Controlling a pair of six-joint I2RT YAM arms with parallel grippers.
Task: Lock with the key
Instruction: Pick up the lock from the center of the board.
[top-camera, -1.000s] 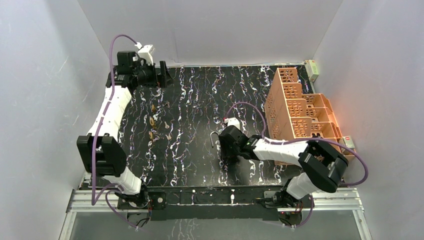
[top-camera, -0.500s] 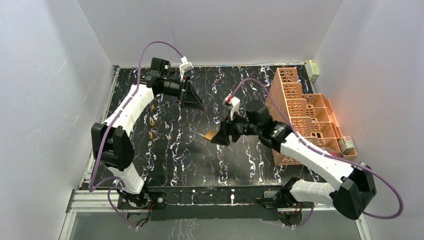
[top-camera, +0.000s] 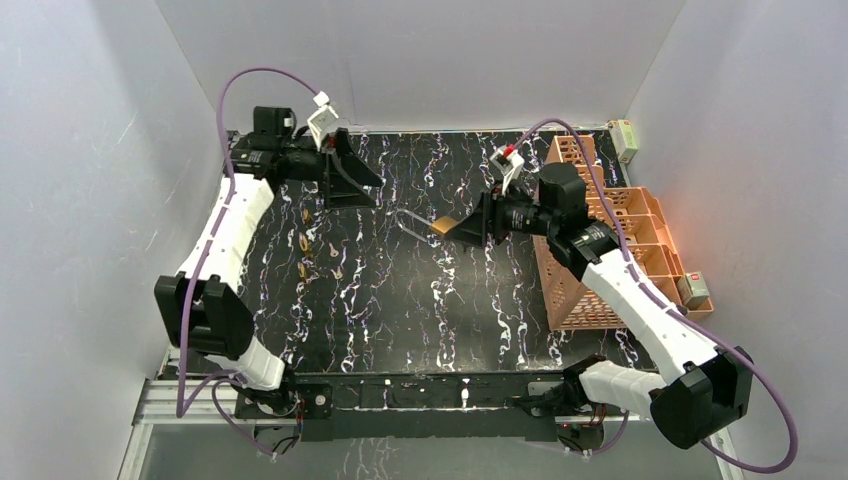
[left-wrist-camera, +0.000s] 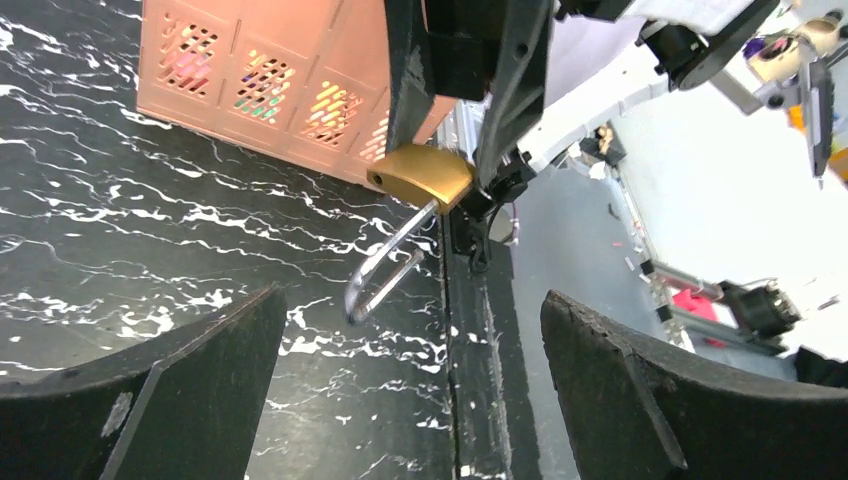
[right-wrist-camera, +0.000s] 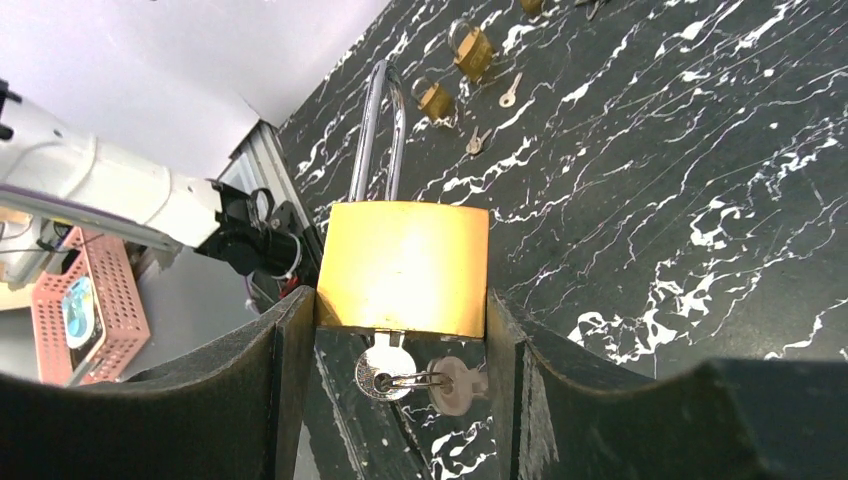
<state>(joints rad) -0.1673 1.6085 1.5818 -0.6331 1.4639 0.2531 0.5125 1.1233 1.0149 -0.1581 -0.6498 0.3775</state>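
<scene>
Right gripper (right-wrist-camera: 400, 300) clamped on brass padlock (right-wrist-camera: 403, 265), held clear above table (top-camera: 400, 310), key (right-wrist-camera: 385, 368) seated in keyhole, shackle (right-wrist-camera: 378, 130) pointing toward left gripper (left-wrist-camera: 410, 310), left fingers spread wide, empty.

Overhead and both close wrist cameras share the padlock (top-camera: 446, 222).

Table: black slab (top-camera: 400, 300) with white marble-like veins.
Small brass padlocks: a loose cluster (top-camera: 304, 241) lying at 9 o'clock, near the left edge.
Keys: scattered (top-camera: 326, 252) among those padlocks, just beside them.
Crates: salmon-coloured perforated crates (top-camera: 600, 225) at 3 o'clock, packed together along the right edge, tallest at the far end.
</scene>
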